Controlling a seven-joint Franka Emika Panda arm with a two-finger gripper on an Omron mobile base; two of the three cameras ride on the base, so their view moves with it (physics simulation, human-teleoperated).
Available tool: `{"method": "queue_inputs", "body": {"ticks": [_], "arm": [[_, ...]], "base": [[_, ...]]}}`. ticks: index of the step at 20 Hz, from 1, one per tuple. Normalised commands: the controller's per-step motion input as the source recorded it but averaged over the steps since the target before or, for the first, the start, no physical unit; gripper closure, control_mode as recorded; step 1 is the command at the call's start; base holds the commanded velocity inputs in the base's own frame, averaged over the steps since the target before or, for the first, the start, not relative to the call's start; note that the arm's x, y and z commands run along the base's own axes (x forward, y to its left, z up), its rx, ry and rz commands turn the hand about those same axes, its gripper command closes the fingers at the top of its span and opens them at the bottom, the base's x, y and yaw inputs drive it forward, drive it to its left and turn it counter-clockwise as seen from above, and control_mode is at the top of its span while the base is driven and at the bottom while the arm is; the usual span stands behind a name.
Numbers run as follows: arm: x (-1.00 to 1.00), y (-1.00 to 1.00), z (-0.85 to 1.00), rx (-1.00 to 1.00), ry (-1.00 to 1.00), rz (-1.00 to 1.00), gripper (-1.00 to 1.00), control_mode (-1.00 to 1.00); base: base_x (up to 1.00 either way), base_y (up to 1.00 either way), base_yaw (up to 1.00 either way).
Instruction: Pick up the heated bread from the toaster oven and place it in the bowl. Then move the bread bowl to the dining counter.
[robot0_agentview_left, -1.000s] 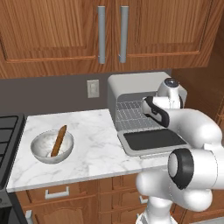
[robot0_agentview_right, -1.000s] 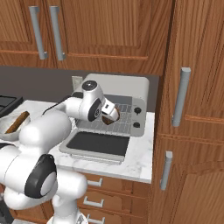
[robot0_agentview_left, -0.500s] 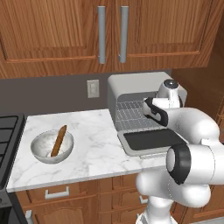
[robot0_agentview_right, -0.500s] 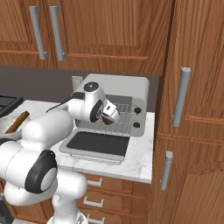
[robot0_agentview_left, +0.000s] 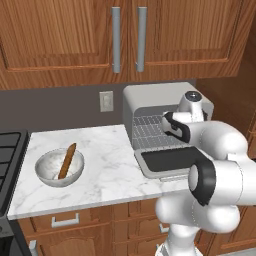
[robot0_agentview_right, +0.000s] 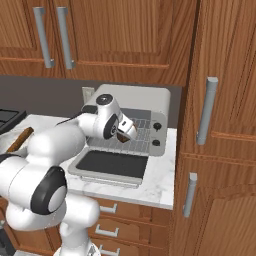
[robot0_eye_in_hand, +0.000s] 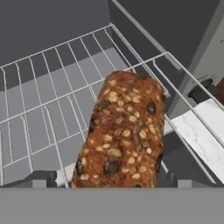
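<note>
The toaster oven (robot0_agentview_left: 150, 97) (robot0_agentview_right: 145, 97) stands on the marble worktop with its dark-glass door (robot0_agentview_left: 170, 160) dropped flat. The heated bread (robot0_eye_in_hand: 124, 131), a seeded dark-brown chunk, lies on the wire rack (robot0_eye_in_hand: 48, 100) inside. My gripper (robot0_eye_in_hand: 107, 178) (robot0_agentview_right: 126, 131) (robot0_agentview_left: 170, 127) is at the oven mouth, open, one finger tip on each side of the bread, which shows as a brown bit (robot0_agentview_right: 121, 138) under the hand. The bowl (robot0_agentview_left: 41, 169) sits left on the worktop with a long brown stick (robot0_agentview_left: 67, 160) leaning in it. The dining counter is out of view.
A black stove (robot0_agentview_left: 7, 160) borders the worktop (robot0_agentview_left: 110, 160) on the left. Wood wall cabinets (robot0_agentview_left: 125, 35) hang above, and a tall cabinet (robot0_agentview_right: 220, 125) stands right of the oven. The oven's knobs (robot0_agentview_right: 157, 134) are just right of my hand.
The hand stays at the oven mouth with its jaws wide. Only the arm's elbow has shifted slightly.
</note>
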Motion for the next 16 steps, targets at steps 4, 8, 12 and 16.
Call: {"method": "queue_inputs", "body": {"ticks": [4, 8, 12, 16], "arm": [[0.10, -0.01, -0.11, 0.00, 0.00, 0.00, -1.00, -1.00], [0.08, -0.06, -0.14, 0.00, 0.00, -0.01, -1.00, -1.00], [0.02, -0.10, -0.12, 0.00, 0.00, 0.00, 1.00, -1.00], [0.00, 0.00, 0.00, 0.00, 0.00, 0.00, 1.00, -1.00]], "base": [[0.00, 0.00, 0.00], [0.00, 0.00, 0.00], [0.00, 0.00, 0.00], [0.00, 0.00, 0.00]]}}
